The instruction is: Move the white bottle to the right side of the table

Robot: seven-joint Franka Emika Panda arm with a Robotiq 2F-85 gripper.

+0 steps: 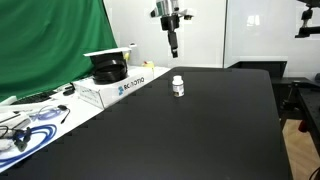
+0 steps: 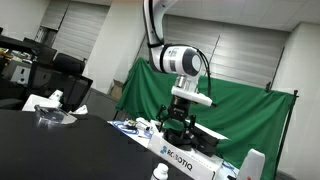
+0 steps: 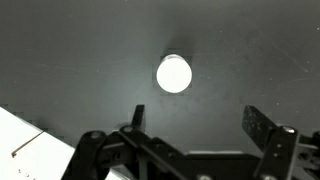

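The white bottle (image 1: 178, 87) stands upright on the black table (image 1: 190, 135), small, with a white cap and a dark label band. In an exterior view its cap shows at the bottom edge (image 2: 158, 174). In the wrist view it is a bright white disc seen from above (image 3: 173, 74). My gripper (image 1: 172, 46) hangs high above the table, a little behind the bottle, well clear of it. In the wrist view its fingers (image 3: 195, 125) are spread wide apart with nothing between them.
A white box with blue lettering (image 1: 122, 85) holding a black round part (image 1: 107, 68) stands at the table's left edge; it also shows in an exterior view (image 2: 185, 160). A white bench with cables (image 1: 30, 122) lies beside it. A green curtain (image 1: 50, 40) hangs behind.
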